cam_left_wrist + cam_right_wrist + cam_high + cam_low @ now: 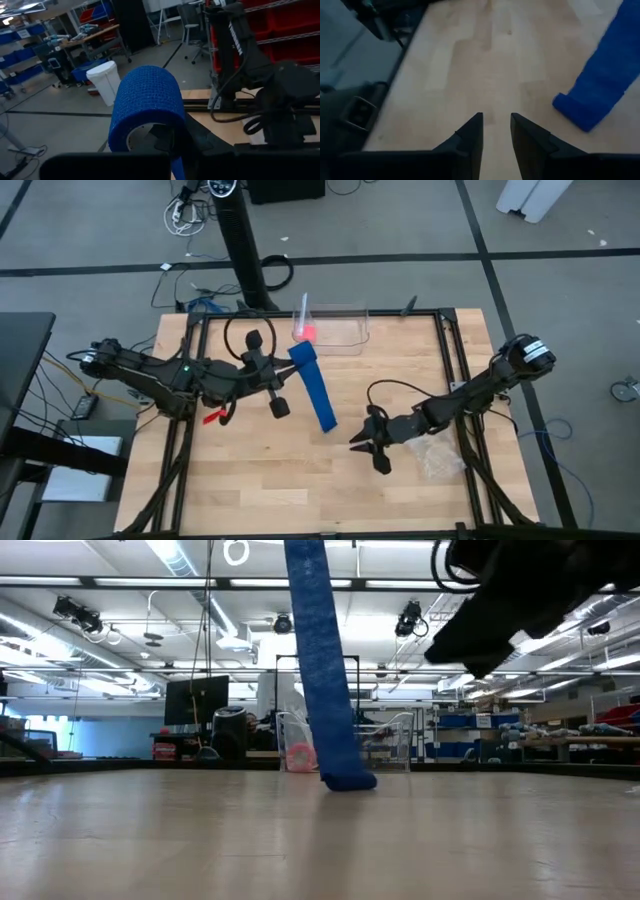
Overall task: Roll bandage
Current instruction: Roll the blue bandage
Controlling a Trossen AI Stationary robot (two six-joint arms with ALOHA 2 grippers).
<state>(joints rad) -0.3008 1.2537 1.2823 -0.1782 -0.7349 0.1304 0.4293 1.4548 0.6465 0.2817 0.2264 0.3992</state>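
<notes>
The left jaws (291, 356) are clamped on the upper end of the bright blue stretchy fabric bandage (316, 387), raised so the strip hangs taut to the wooden tabletop (250, 480). The right jaws (496, 131) stand slightly apart, empty, beside its loose end, probably ready to start rolling.

Your two dark arms, seen from above

Both arms are matte black and jointed, with black cables looping along them; the left arm (160, 375) shows a small green light and a red tab, the right arm (480, 390) a white-marked round base joint.
</notes>
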